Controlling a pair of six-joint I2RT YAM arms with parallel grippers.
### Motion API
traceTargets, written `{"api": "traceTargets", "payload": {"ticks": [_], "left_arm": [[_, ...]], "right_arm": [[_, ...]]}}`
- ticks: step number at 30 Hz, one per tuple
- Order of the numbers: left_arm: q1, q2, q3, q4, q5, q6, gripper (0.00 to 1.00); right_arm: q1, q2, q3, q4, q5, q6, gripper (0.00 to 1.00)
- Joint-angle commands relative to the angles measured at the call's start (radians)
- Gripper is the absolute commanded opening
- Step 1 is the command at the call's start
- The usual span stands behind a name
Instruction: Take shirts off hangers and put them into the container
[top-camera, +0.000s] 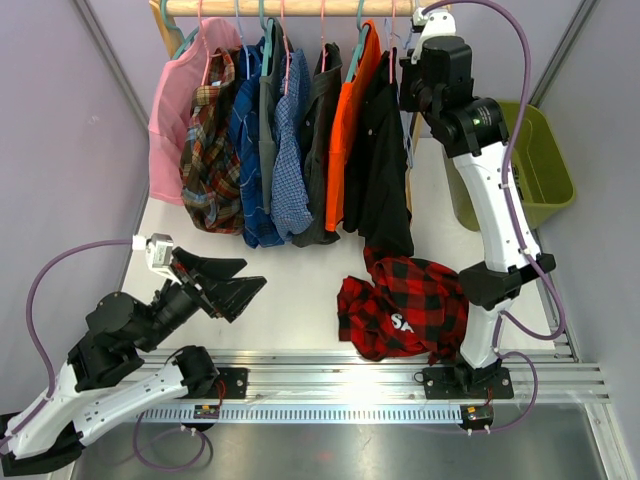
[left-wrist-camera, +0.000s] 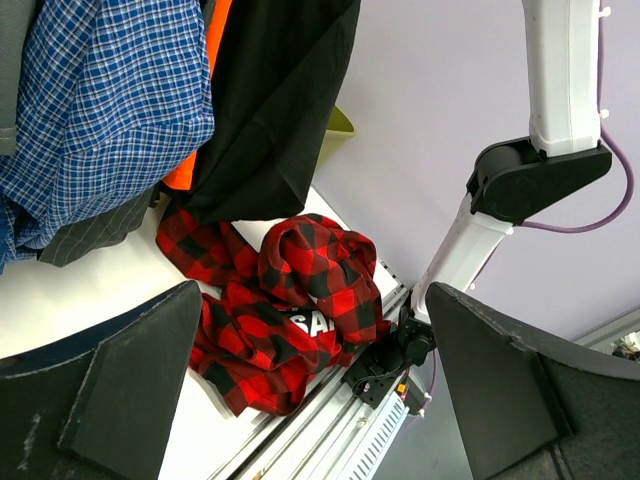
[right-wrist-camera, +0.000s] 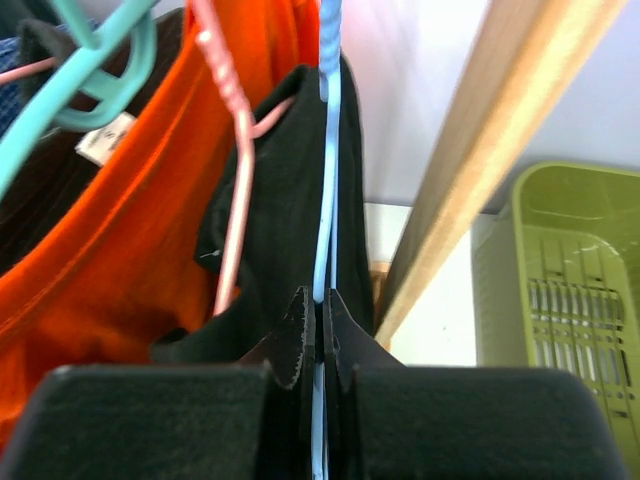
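Observation:
A red-and-black plaid shirt (top-camera: 405, 305) lies crumpled on the table by the right arm's base, off any hanger. Several more shirts hang from the rail, among them black (top-camera: 385, 170), orange (top-camera: 348, 140), blue checked (top-camera: 290, 150) and pink (top-camera: 175, 110). My right gripper (top-camera: 400, 68) is up at the rail, shut on a thin pale blue hanger (right-wrist-camera: 325, 150) beside the black shirt (right-wrist-camera: 280, 200). A pink hanger (right-wrist-camera: 235, 150) enters the black shirt's collar. My left gripper (top-camera: 253, 275) hovers well above the table at the left, wide open and holding nothing, facing the plaid shirt (left-wrist-camera: 290, 310). The olive-green container (top-camera: 545, 165) stands at the right.
The wooden rail (top-camera: 300, 7) crosses the top, and the rack's wooden leg slants close by my right fingers (right-wrist-camera: 480, 150). The right arm (left-wrist-camera: 540, 170) rises just to the right of the plaid shirt. A metal base rail (top-camera: 330, 380) runs along the near table edge.

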Motion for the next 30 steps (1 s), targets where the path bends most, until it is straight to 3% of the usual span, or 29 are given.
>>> {"api": "traceTargets", "payload": {"ticks": [1,6,20,29,30], "left_arm": [[-0.003,-0.018,0.001,0.024,-0.028,0.018,0.99],[-0.002,-0.015,0.0,0.026,-0.025,0.01,0.99],[-0.003,0.005,0.007,0.032,-0.022,0.003,0.99],[-0.003,0.011,0.003,0.04,-0.019,0.0,0.99],[-0.002,0.011,0.001,0.038,-0.019,0.0,0.99]], "right_arm": [[-0.019,-0.009,0.043,0.077,0.057,-0.016,0.0],[-0.054,-0.014,0.021,0.085,0.084,-0.012,0.0],[-0.091,-0.029,-0.097,0.068,-0.084,0.036,0.0],[-0.091,-0.095,-0.194,0.079,-0.109,0.038,0.0],[-0.091,-0.104,-0.201,0.08,-0.104,0.036,0.04]]}}
